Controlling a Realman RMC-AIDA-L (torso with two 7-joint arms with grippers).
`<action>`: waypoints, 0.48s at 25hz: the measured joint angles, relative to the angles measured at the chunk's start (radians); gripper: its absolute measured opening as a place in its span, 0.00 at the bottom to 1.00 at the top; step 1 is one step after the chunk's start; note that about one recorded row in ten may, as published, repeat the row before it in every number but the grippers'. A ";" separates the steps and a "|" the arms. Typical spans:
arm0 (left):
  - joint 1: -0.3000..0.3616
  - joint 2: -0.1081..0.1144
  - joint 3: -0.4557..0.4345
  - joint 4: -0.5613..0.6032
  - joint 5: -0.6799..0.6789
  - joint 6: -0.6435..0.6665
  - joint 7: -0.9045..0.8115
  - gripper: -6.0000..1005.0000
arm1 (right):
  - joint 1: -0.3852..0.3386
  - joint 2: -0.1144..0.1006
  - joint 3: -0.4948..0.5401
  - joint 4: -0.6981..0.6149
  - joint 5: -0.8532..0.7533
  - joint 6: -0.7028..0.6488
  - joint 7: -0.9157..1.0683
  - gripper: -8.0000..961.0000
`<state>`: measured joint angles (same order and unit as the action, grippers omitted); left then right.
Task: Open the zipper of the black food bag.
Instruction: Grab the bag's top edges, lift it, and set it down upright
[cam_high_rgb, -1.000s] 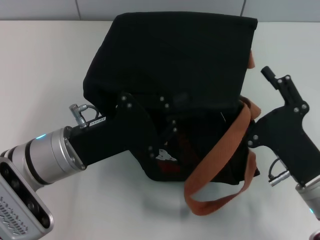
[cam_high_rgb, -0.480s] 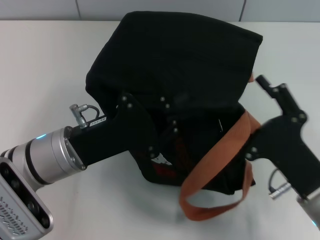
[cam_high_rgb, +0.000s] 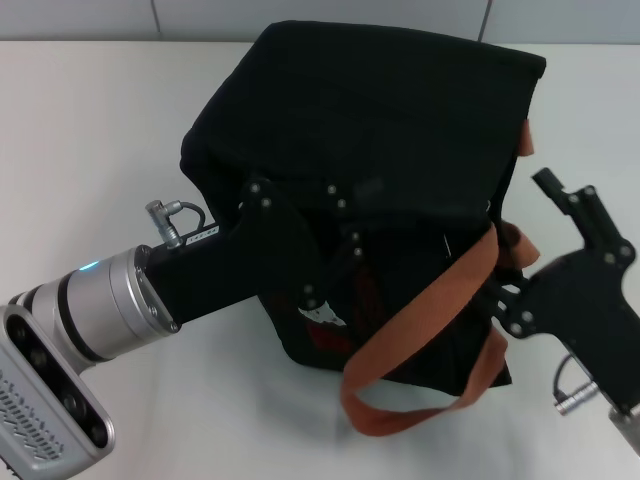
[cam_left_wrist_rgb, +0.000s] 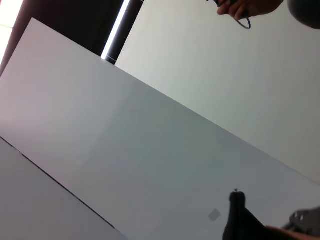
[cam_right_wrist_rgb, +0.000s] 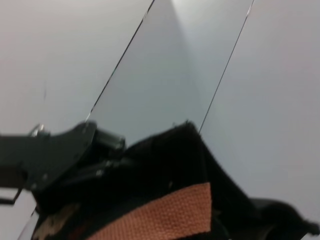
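Observation:
The black food bag (cam_high_rgb: 380, 110) stands tilted in the middle of the white table (cam_high_rgb: 90, 130), with its bear print (cam_high_rgb: 318, 318) low on the near face. An orange-brown handle (cam_high_rgb: 440, 300) loops down across that face. My left gripper (cam_high_rgb: 345, 245) is pressed into the bag's near upper rim, black against black. At the bag's right side, by the handle's root, is my right gripper (cam_high_rgb: 512, 285). I cannot make out the zipper in the dark fabric. The right wrist view shows the bag (cam_right_wrist_rgb: 165, 165), the handle (cam_right_wrist_rgb: 165, 220) and the left gripper (cam_right_wrist_rgb: 55, 150).
Grey wall panels run behind the table's far edge. Bare white tabletop lies left of the bag and along the near edge. The left wrist view shows wall panels, a person's hand at the top right and a dark piece of the bag or gripper (cam_left_wrist_rgb: 240, 220) at one corner.
The bag has slid and turned toward the right. My right gripper moved slightly right along with it. The left arm followed slightly to the right, still against the bag.

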<state>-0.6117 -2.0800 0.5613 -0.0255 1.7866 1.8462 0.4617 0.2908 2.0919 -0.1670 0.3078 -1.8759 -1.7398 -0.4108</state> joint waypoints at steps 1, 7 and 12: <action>0.000 0.000 0.000 0.000 0.000 0.000 0.000 0.09 | 0.000 0.000 0.000 0.000 0.000 0.000 0.000 0.86; -0.002 0.000 0.000 -0.014 0.001 0.000 0.021 0.10 | 0.024 0.000 0.046 0.019 0.003 0.023 -0.032 0.86; 0.001 0.000 0.001 -0.015 0.003 0.003 0.023 0.10 | 0.013 0.000 0.088 0.012 0.004 0.015 -0.033 0.86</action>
<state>-0.6103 -2.0801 0.5619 -0.0401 1.7900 1.8494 0.4844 0.3034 2.0923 -0.0790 0.3197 -1.8723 -1.7245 -0.4434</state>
